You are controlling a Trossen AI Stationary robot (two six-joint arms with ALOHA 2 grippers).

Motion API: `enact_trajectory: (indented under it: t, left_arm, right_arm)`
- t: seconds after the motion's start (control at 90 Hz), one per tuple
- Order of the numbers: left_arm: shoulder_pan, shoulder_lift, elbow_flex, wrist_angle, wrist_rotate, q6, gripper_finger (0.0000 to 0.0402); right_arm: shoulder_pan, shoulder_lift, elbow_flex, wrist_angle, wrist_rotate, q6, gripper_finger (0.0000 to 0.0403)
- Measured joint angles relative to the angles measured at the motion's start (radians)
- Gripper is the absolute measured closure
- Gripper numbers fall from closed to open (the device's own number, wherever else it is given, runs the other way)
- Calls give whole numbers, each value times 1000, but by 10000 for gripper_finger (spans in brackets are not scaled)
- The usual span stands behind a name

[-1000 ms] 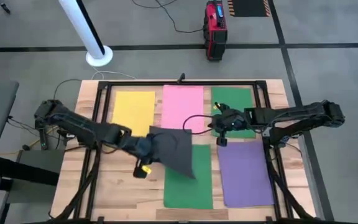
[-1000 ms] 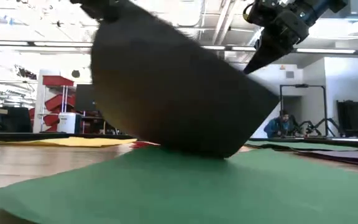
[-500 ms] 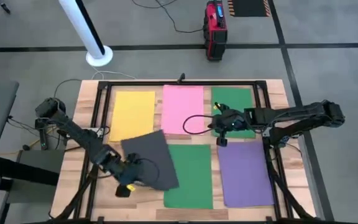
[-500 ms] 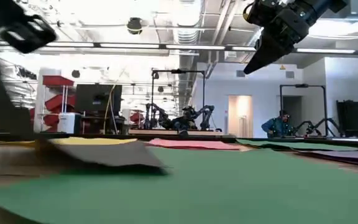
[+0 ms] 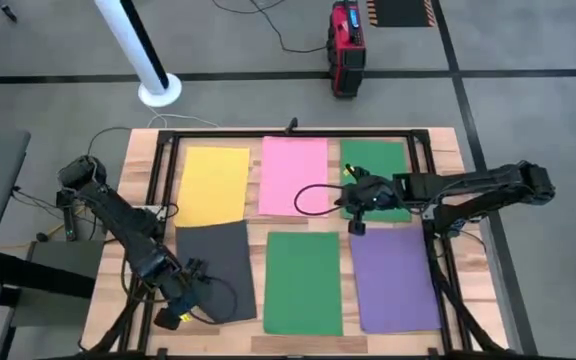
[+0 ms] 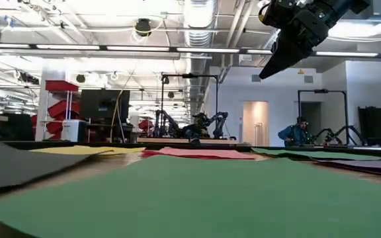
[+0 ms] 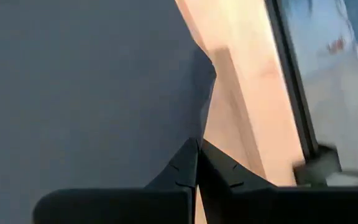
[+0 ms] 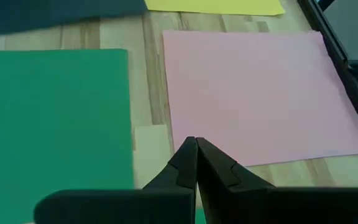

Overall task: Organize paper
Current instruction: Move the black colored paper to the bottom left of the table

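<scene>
The wooden tabletop (image 5: 103,290) carried six paper sheets in two rows. The dark grey paper (image 5: 220,262) lay front left, its corner pinched by the left tool (image 5: 175,314). The right tool (image 5: 356,226) hung closed, empty, above the rear green paper (image 5: 371,157).

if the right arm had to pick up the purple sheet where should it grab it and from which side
Probably the purple sheet's corner or short edge nearest the right gripper, coming from above. It lies flat on the table, so a finger likely has to lift an edge first; its middle offers nothing to pinch.
</scene>
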Motion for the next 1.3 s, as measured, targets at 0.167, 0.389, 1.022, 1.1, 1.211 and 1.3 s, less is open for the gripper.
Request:
enact_trajectory:
  t: [0.167, 0.389, 1.022, 1.1, 1.211, 1.3]
  left_arm:
    - [-12, 1, 0, 0, 45, 69, 401]
    - [-16, 1, 0, 0, 94, 90, 401]
    - [-16, 1, 0, 33, 192, -222, 295]
    - [-16, 1, 0, 34, 201, -255, 287]
    - [-16, 1, 0, 34, 208, -308, 283]
    - [-16, 1, 0, 32, 174, -384, 282]
  right_arm:
    - [0, 0, 0, 0, 0, 0, 403]
    - [0, 0, 0, 0, 0, 1, 403]
    - [0, 0, 0, 25, 6, 29, 298]
    - [0, 0, 0, 25, 6, 29, 292]
    - [0, 0, 0, 23, 6, 29, 290]
    - [0, 0, 0, 23, 6, 28, 290]
